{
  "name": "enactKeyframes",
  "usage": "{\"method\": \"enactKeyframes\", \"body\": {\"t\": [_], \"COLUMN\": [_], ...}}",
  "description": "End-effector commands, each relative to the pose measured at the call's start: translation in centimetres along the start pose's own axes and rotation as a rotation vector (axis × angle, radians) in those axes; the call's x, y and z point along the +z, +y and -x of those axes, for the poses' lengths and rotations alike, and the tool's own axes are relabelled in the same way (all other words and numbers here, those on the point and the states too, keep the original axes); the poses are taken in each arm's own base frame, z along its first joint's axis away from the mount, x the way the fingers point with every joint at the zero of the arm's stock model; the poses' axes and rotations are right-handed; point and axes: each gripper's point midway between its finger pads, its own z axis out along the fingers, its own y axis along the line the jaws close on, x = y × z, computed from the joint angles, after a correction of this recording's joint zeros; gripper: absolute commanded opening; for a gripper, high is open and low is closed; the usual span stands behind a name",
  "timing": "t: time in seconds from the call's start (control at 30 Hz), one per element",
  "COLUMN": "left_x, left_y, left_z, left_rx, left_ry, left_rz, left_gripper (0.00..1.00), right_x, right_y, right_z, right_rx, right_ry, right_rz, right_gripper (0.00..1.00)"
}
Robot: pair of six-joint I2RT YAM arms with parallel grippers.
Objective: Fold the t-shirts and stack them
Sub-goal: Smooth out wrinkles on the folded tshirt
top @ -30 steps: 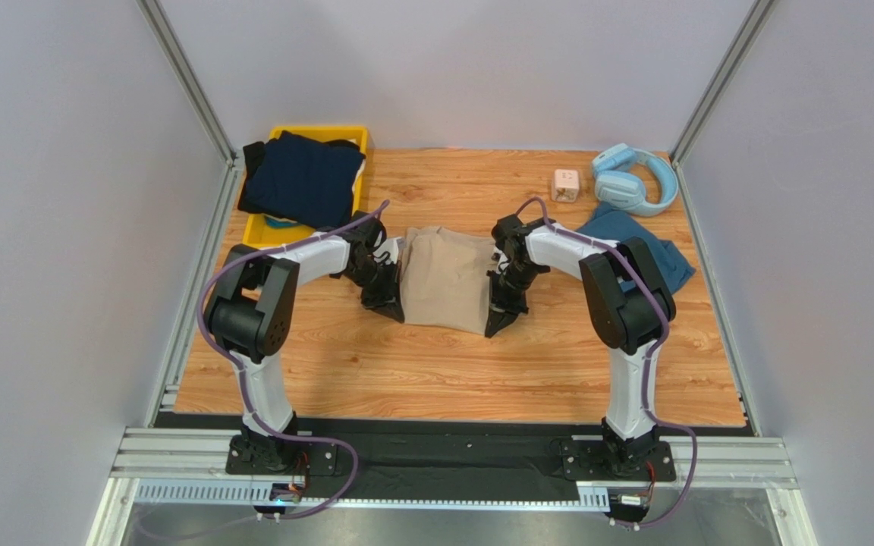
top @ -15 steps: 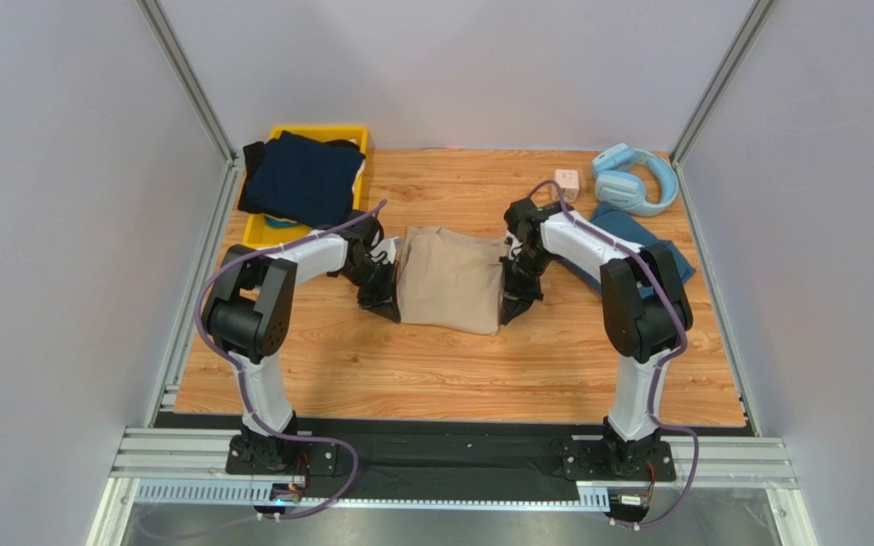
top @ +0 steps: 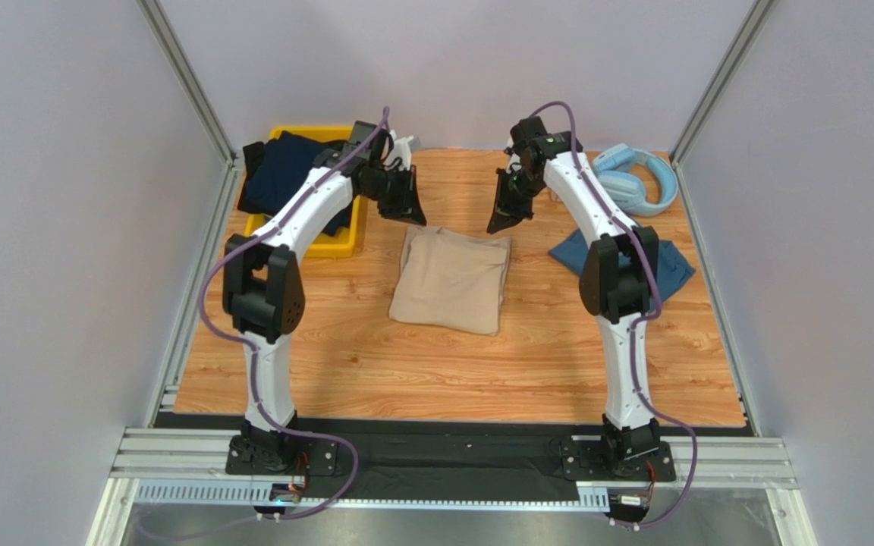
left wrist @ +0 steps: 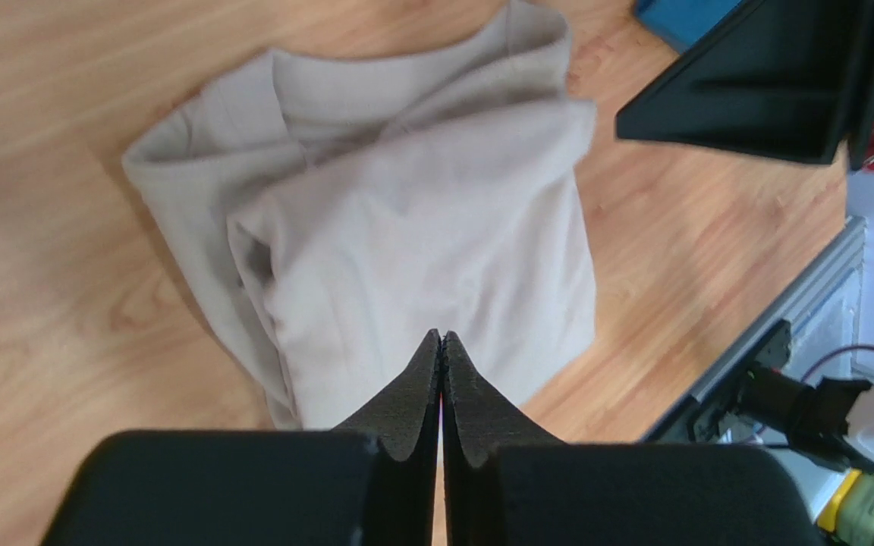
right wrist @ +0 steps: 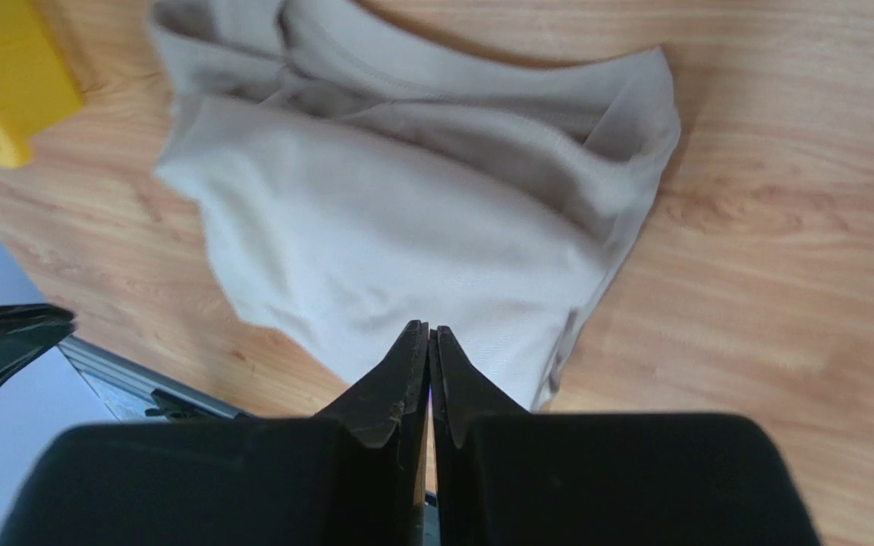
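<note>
The top external camera sits high above and behind the arm bases (they lie at 6 o'clock), looking down over the whole table. Each wrist camera hangs well above the wood, facing down past its own fingers at 6 o'clock. All three views share the beige t-shirt; the left wrist view also catches the right gripper at 2 o'clock.

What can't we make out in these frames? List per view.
- Navy shirt: in the top view the left arm crosses it, so its fold state is unclear.
- Teal shirt: in the top view the right arm covers its middle. The left wrist view shows only a corner at the top edge.
- Bin: mostly under the navy shirt. The right wrist view shows one corner.
- Beige shirt: its own fold hides the lower layers in every view.
</note>
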Motion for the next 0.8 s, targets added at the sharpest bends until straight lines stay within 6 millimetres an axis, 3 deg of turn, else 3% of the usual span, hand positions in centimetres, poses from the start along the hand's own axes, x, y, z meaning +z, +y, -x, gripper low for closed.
{"method": "enactKeyframes", "body": {"t": [0.0,0.13,0.33,0.47,0.77], "left_x": [4.0,6.6,9.0,8.8,6.5], "left_y": [2.7,4.4,7.5,9.6,13.7], "left_z": [-1.2,-1.5,-3.9,-4.7,-4.0], "left_rx": [-0.055,-0.058,-0.105,-0.136,-0.186], "left_ry": [0.121,0.128,0.187,0.18,0.132], "left_rz": [0.011,0.017,0.052,0.096,0.18], "left_gripper": [0.02,0.02,0.0,0.0,0.04], "right_x": [4.0,6.4,9.8,9.5,6.8], "right_y": [-1.6,-2.0,-4.7,-5.9,-8.4], "right_z": [-0.6,-0.6,-0.6,1.0,4.1], "right_rx": [0.077,0.101,0.142,0.152,0.198], "right_ry": [0.111,0.11,0.131,0.084,-0.021], "right_rz": [-0.013,0.012,-0.045,-0.069,-0.086], "right_gripper": [0.06,0.07,0.06,0.06,0.06]}}
